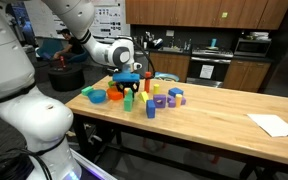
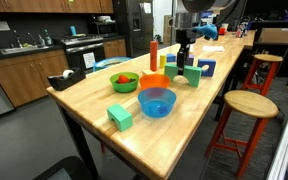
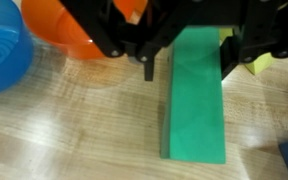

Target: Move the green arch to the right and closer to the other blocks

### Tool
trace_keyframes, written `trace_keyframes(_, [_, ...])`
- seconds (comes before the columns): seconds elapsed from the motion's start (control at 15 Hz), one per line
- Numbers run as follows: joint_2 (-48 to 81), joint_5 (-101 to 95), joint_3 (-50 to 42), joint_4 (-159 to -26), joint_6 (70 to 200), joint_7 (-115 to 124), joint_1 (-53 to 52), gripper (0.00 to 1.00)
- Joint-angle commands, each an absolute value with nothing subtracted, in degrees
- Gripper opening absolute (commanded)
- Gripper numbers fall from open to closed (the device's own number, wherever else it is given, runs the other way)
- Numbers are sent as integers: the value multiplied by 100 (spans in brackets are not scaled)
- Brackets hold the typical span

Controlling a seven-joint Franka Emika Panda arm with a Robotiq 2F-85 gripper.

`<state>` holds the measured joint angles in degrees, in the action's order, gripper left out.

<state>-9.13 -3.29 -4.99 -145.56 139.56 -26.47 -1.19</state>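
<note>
The hand (image 3: 189,68) hung directly over the green arch (image 3: 196,105), fingers apart astride its short width, the arch resting on the bench (image 3: 84,140) beside the orange bowl (image 3: 64,30), near the other blocks (image 1: 166,98).

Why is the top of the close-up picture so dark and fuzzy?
Wrist view: the tool sits right at the lens, so it shows dark and blurred; the green block below is sharper. In an exterior view the near white arm looks soft too.
</note>
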Motion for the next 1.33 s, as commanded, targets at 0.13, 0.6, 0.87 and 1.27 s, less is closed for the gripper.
trace_keyframes(0.13, [-888, -468, -470, -14543, 14057, -2682, -51, 16])
trace_keyframes(0.6, [-1042, -395, -478, -14572, 13960, -2668, -59, 16])
trace_keyframes(0.87, [-1399, -296, -526, -14639, 13922, -2735, -59, 16])
trace_keyframes(1.27, [-1757, -74, -757, -14515, 13610, -2658, 52, 16])
